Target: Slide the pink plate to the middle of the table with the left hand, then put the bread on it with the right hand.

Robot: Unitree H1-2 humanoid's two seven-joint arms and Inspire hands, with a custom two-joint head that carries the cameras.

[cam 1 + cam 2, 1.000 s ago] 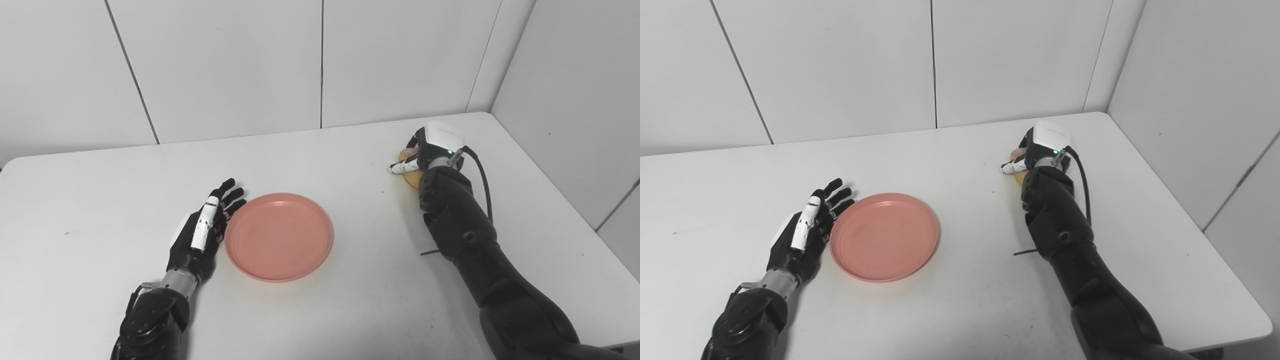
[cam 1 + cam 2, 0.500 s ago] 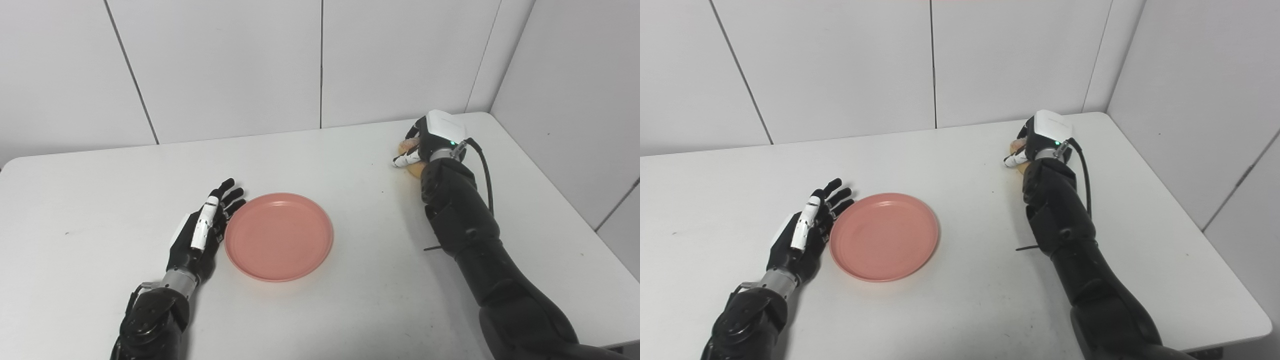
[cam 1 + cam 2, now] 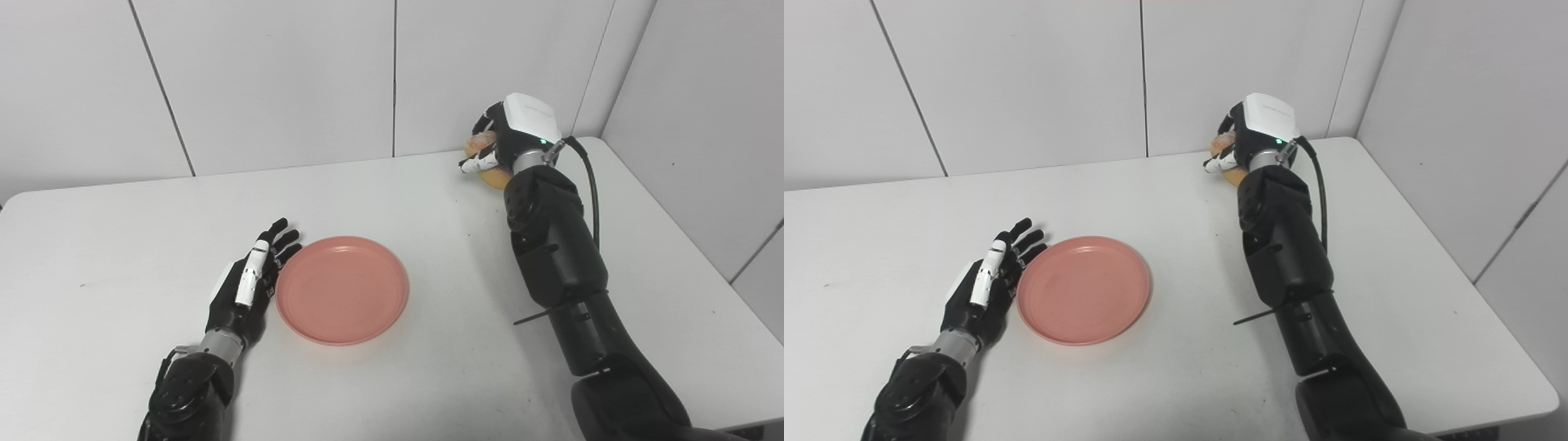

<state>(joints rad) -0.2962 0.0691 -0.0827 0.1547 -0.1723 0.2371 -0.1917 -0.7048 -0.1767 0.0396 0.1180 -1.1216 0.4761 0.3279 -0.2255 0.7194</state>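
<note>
The right hand [image 3: 511, 138] is raised above the far right part of the white bench [image 3: 429, 380], its fingers [image 3: 476, 164] clamped around the bread [image 3: 487, 176], which hangs clear of the surface. The left hand [image 3: 245, 288] lies flat on the bench, fingers [image 3: 283, 236] spread apart and empty, fingertips just beside the far-left rim of the pink plate [image 3: 342, 289].

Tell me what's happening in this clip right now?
The right hand is closed around the bread and holds it up above the far right part of the table. The pink plate sits empty near the middle of the table. The left hand lies open and flat beside the plate's left edge, holding nothing. The bread is not yet on the plate.
</note>
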